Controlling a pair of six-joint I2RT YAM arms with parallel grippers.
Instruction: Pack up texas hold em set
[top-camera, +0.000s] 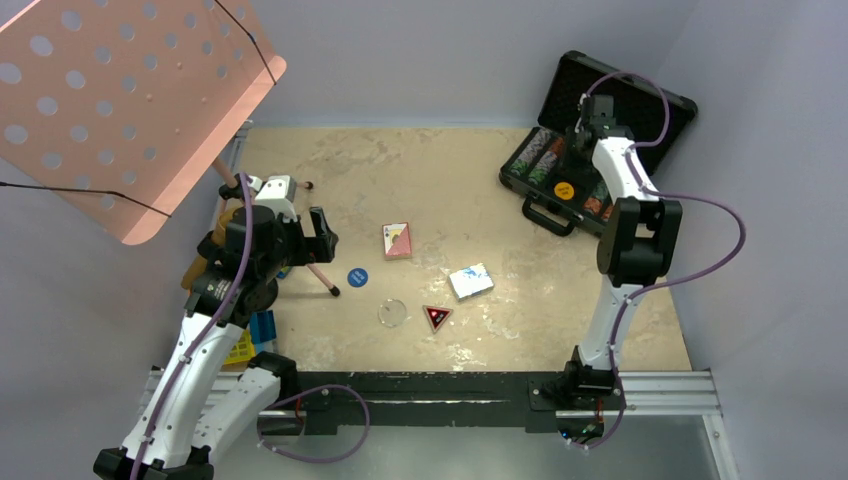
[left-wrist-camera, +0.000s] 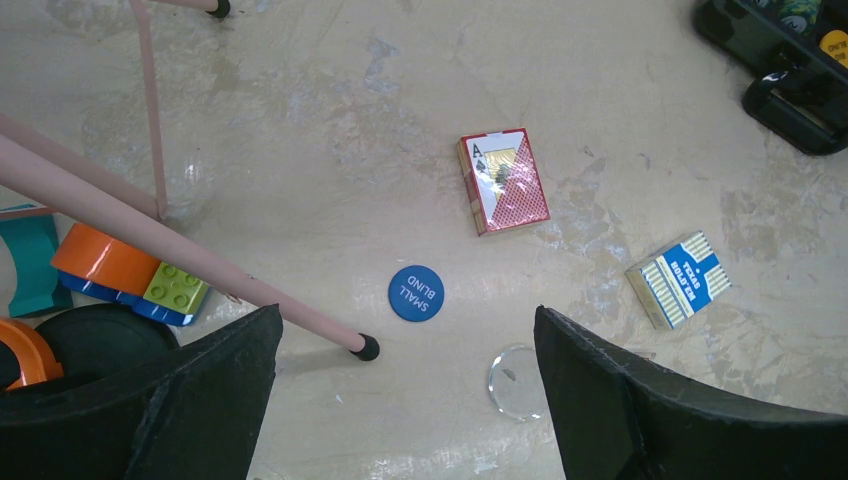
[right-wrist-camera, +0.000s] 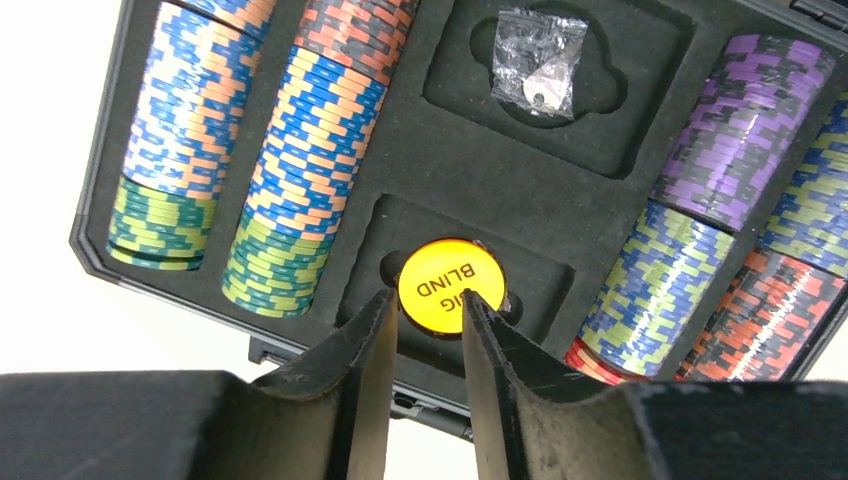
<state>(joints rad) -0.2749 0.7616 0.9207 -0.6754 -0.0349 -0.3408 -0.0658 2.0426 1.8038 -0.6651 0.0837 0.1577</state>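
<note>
At the far right corner of the table (top-camera: 450, 160) the black briefcase (top-camera: 575, 75) lies open, lid tilted back and handle (top-camera: 548, 217) facing the arms. Its foam lining (right-wrist-camera: 430, 150) holds rows of coloured poker chips (right-wrist-camera: 300, 150) on both sides, a small clear bag (right-wrist-camera: 538, 62) in the upper recess, and the orange button (right-wrist-camera: 449, 285), marked BIG BLIND, in the lower recess. The right gripper (right-wrist-camera: 428, 300) hangs over that button with its fingers a narrow gap apart and nothing between them. Out on the middle of the table the rest of the set is scattered: the red deck (top-camera: 397, 240), the blue and white deck (top-camera: 470, 281) to its right and nearer the arms, the blue button (top-camera: 357, 277) reading SMALL BLIND, the clear button (top-camera: 392, 313) and, just beside it, the dark triangular marker (top-camera: 437, 317). The left gripper (left-wrist-camera: 407, 335) hovers to the left of the blue and clear buttons, spread fully wide and empty. At the left, the pink perforated music stand (top-camera: 130, 110) leans over the table, one leg's foot (top-camera: 334, 291) close to the blue button, with yellow and blue crates (top-camera: 250, 340) below the left arm.
</note>
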